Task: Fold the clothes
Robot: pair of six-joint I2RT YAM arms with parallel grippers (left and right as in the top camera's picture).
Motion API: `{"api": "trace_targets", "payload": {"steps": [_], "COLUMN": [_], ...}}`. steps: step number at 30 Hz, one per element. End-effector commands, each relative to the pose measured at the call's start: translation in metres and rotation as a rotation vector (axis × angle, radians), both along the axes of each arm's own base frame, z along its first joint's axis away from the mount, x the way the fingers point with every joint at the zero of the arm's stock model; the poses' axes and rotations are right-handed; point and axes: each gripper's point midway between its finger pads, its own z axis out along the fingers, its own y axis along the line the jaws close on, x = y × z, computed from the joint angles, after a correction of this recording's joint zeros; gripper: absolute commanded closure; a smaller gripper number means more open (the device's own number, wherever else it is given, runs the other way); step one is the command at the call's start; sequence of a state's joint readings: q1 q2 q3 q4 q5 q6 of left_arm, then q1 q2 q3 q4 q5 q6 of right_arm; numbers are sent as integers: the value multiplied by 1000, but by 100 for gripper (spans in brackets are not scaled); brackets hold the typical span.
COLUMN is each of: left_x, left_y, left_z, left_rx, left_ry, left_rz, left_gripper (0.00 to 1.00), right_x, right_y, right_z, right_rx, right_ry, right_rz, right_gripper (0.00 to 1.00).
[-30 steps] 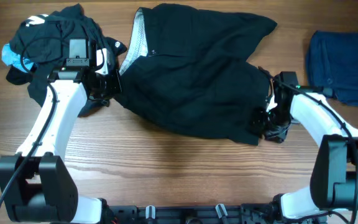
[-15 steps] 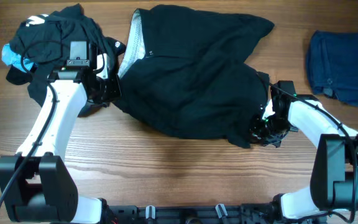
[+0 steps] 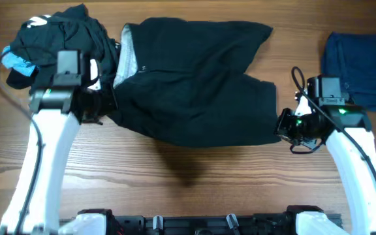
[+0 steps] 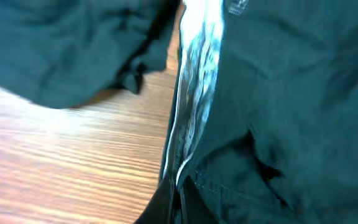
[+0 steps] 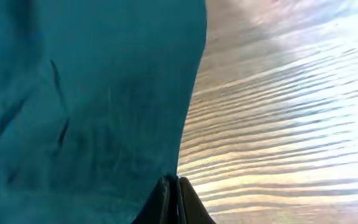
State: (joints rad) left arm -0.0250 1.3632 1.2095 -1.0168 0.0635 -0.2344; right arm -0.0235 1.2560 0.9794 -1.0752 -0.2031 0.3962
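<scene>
Right end effector is now clenched on the right hem corner of the black shorts; a second ago it stood spread at that edge. Left end effector stays clamped at the waistband side, with the whitish waistband lining running up from its fingertips. Both arms have risen and drawn apart. The shorts were rumpled and now hang stretched fairly flat between the two grips, throwing a shadow on the tabletop. They sit centre-top, just beside the dark pile at far left and well apart from the navy piece at far right. Likely meaning: both grasps secured, garment spread, ready to lay flat and fold. Risk: the thin hem may slip from the right pinch.
</scene>
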Motion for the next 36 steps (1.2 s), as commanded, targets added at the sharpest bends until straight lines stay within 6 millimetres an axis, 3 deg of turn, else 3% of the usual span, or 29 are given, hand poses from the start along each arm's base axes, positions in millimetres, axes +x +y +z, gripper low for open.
{"api": "trace_targets", "payload": {"steps": [1, 9, 19, 24, 27, 30, 32, 34, 36], "left_x": [-14, -44, -74, -74, -61, -52, -50, -46, -42], "left_y": [19, 20, 6, 1, -1, -2, -1, 0, 0], "left_z": [38, 53, 70, 65, 68, 66, 62, 56, 50], "left_rx": [68, 60, 51, 68, 80, 82, 92, 104, 111], "left_ry": [-111, -113, -157, -150, -189, -193, -180, -158, -137], "left_rz": [84, 111, 92, 79, 76, 78, 80, 82, 82], "left_gripper": [96, 96, 96, 96, 96, 96, 96, 96, 96], "right_x": [10, 2, 5, 25, 42, 27, 13, -2, -10], "right_y": [-12, -24, -22, -23, -23, -21, -9, 13, 23], "right_z": [36, 79, 84, 93, 96, 66, 44, 19, -6], "right_rx": [-68, -140, -136, -146, -156, -146, -82, 36, 106], "right_ry": [-117, -206, -234, -320, -367, -210, -103, -12, 52], "right_rz": [-21, -35, -13, 2, 22, 61, 120, 219, 254], "right_gripper": [96, 96, 96, 96, 96, 96, 84, 58, 49]}}
